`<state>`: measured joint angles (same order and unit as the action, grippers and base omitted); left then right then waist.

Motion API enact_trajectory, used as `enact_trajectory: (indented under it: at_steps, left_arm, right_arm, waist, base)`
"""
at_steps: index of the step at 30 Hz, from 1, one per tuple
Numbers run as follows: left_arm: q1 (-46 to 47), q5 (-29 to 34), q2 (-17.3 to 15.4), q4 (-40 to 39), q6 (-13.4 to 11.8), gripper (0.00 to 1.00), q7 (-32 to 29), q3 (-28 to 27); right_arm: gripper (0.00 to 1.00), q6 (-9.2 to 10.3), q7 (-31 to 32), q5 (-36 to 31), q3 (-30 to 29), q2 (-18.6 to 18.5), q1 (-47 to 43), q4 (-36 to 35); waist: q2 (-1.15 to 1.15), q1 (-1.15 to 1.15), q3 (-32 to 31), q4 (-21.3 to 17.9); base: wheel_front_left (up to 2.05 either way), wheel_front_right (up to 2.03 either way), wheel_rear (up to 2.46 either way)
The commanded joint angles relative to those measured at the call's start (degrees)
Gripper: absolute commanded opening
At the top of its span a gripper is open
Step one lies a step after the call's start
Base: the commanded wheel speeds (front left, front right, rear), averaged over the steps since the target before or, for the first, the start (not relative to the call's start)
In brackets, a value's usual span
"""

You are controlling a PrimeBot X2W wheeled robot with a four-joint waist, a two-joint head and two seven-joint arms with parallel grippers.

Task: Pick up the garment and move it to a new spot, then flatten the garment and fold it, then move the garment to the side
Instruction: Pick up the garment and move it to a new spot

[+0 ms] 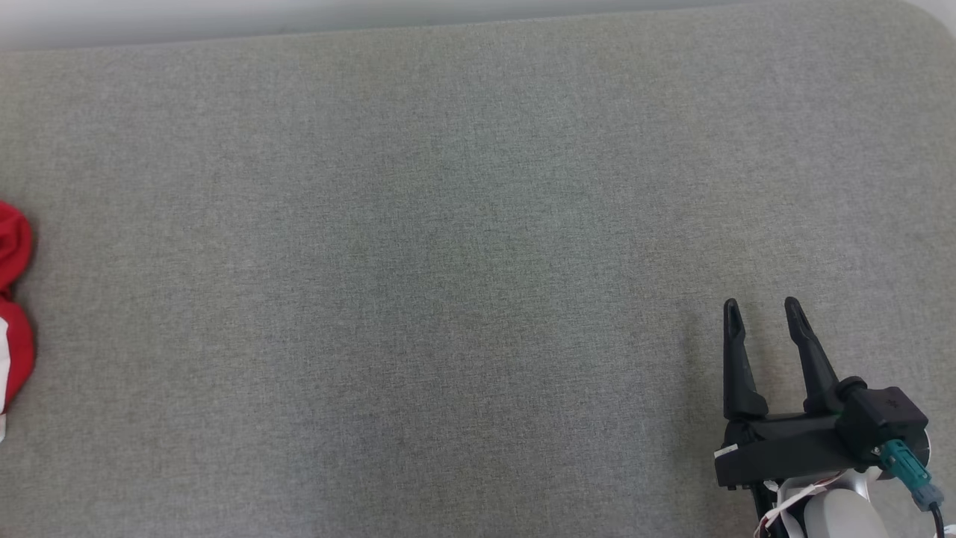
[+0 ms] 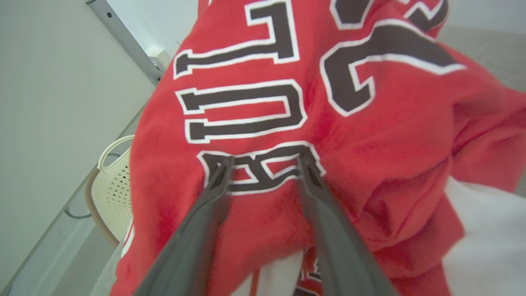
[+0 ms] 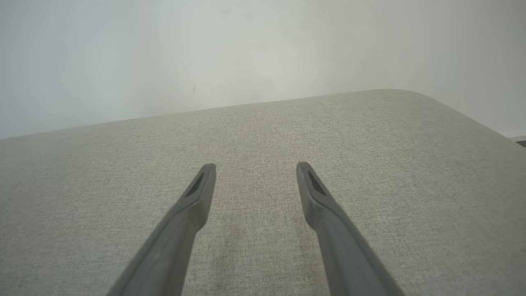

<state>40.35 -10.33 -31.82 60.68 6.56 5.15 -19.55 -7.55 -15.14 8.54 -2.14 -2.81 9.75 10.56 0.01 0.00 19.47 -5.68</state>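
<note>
Head view: grey fabric-covered desk (image 1: pixel 478 224) runs edge to edge. My R fingers (image 1: pixel 761 302) sit at approx 4 o'clock, both dark prongs spread wide, holding nothing, tips pointing to 12 over bare fabric. The red jersey garment w/ black, white-edged lettering (image 1: pixel 13 254) pokes in at 9 o'clock, right at the frame edge. It lies on the desk, well apart from my R fingers. A sliver of white cloth (image 1: pixel 3 373) shows just below it; can't tell if it's the same piece.

L wrist view: garment (image 2: pixel 370 135) is crumpled, w/ its letters lying sideways. My L fingers (image 2: pixel 266 160) stand spread, tips at centre over the lowest black letter. Can't tell if the tips touch the cloth; no fold is pinched btwn them. White cloth (image 2: pixel 485 238) at 4 o'clock, beside the red. At 8 o'clock a cream perforated plastic basket w/ loop handle (image 2: pixel 113 185) sits partly behind the garment. A grey metal rail (image 2: pixel 127 43) slants at 11 o'clock against a pale wall (image 2: pixel 49 102).

R wrist view: R fingers (image 3: pixel 255 166) are spread, tips at centre above the desk (image 3: pixel 411 164). Rounded desk corner at 2 o'clock, pale wall (image 3: pixel 246 53) across 12.
</note>
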Motion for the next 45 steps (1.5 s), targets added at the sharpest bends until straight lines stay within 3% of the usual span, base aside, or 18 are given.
enact_trajectory:
  at_steps: [1, 10, 16, 23, 31, 45]
  left_arm:
    - [0.89, -0.15, -0.43, 1.51, 0.05, 0.00, 0.76, 0.28]
    - [2.65, -1.18, -0.62, 4.48, 0.57, 0.00, 5.29, 1.77]
    - [5.74, -2.00, -1.32, 1.96, 0.82, 0.00, 9.09, 3.42]
    - [11.03, -5.49, -2.62, -9.61, 0.85, 0.00, 10.09, 9.89]
    - [14.79, -8.79, -2.58, -21.81, 0.87, 0.00, 10.05, 17.16]
    - [18.69, -10.72, 4.74, -38.12, -0.52, 0.00, 4.58, 23.35]
  right_arm:
    - [1.00, 0.12, -0.09, -0.41, 0.11, -0.08, 0.65, 0.23]
    - [1.00, 0.12, -0.09, -0.95, -0.44, -0.12, -0.43, 0.56]
    - [1.00, 0.12, -0.10, -0.95, -0.47, -0.11, -1.50, 0.58]
    - [1.00, 0.12, -0.09, 0.34, 0.06, -0.11, -2.30, 0.93]
    - [1.00, 0.12, -0.09, 1.76, 0.65, -0.13, -3.49, 1.66]
    - [1.00, 0.12, -0.09, 3.83, 1.41, -0.12, -4.53, 2.18]
  waist:
    - [-0.01, 0.00, -0.20, 0.14]
    - [-0.01, 0.00, -1.73, 1.38]
    - [-0.01, 0.00, -3.64, 3.01]
    - [-0.01, 0.00, -6.07, 4.28]
    - [-0.01, 0.00, -8.49, 3.11]
    - [-0.01, 0.00, -10.12, -3.78]
  base:
    - [0.00, 0.00, 0.00]
    - [0.00, 0.00, 0.00]
    - [0.00, 0.00, 0.00]
    - [0.00, 0.00, 0.00]
    - [0.00, 0.00, 0.00]
    - [0.00, 0.00, 0.00]
